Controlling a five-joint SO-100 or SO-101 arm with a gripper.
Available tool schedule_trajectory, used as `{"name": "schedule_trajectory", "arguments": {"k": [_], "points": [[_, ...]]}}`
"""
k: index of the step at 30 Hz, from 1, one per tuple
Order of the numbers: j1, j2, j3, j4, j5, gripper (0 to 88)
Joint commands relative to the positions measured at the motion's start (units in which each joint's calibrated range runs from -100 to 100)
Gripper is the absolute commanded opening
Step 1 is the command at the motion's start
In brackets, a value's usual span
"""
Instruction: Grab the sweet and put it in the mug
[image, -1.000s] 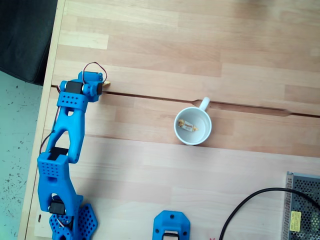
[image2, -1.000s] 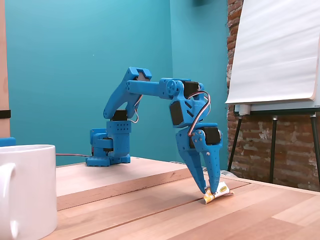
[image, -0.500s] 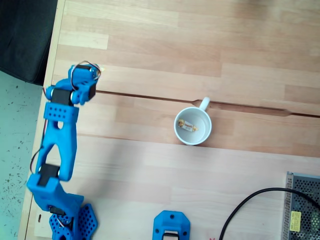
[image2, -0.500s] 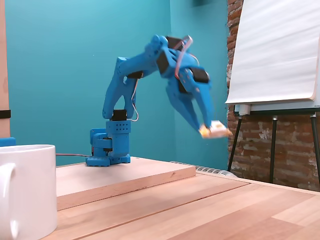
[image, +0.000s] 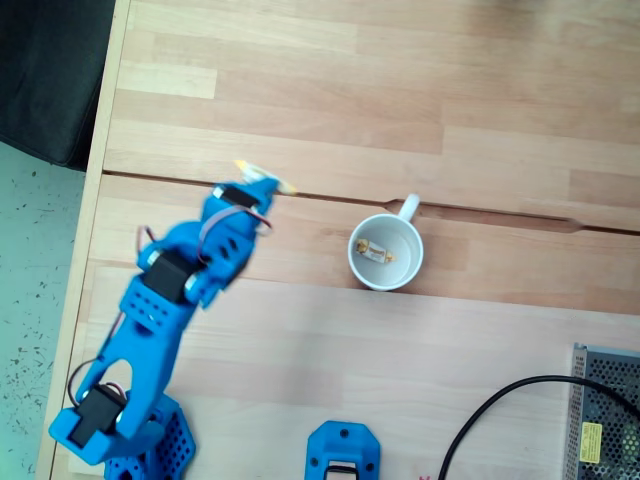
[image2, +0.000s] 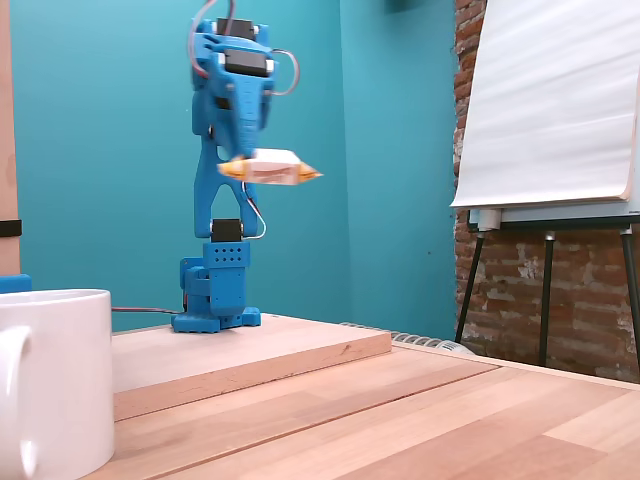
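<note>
My blue gripper (image: 258, 184) is shut on the sweet (image: 264, 179), a small white candy with yellow twisted ends. In the side-on fixed view the gripper (image2: 255, 160) holds the sweet (image2: 272, 169) high in the air, well above the table, blurred by motion. The white mug (image: 386, 272) stands upright to the right of the gripper in the top-down fixed view, handle pointing up-right. A second wrapped candy (image: 376, 252) lies inside it. The mug (image2: 55, 385) fills the near left corner of the side-on view, its inside hidden there.
A black cable (image: 497, 412) and a grey mesh box (image: 606, 415) sit at the lower right. A blue printed part (image: 343, 452) lies at the bottom edge. A step in the wood (image: 500, 214) runs across the table. An easel with a white pad (image2: 550, 100) stands behind.
The gripper closed on the sweet at the table surface, lifted it high, and has swung right toward the mug in the top-down view. The mug has not moved.
</note>
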Motion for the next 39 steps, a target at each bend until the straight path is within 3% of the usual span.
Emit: {"name": "schedule_trajectory", "arguments": {"k": [1,10,14,24,31,39], "points": [[5.8,-4.6,0.9,0.1,3.1,3.2],[20.9,-4.2,4.8,-0.8,14.0,3.2],[22.4,-4.1,4.9,-2.0,17.3,3.2],[22.3,3.9,5.1,-15.4,17.2,3.2],[22.2,8.5,5.0,-16.0,17.8,3.2],[16.4,11.4,5.1,-16.0,17.6,3.2]]}}
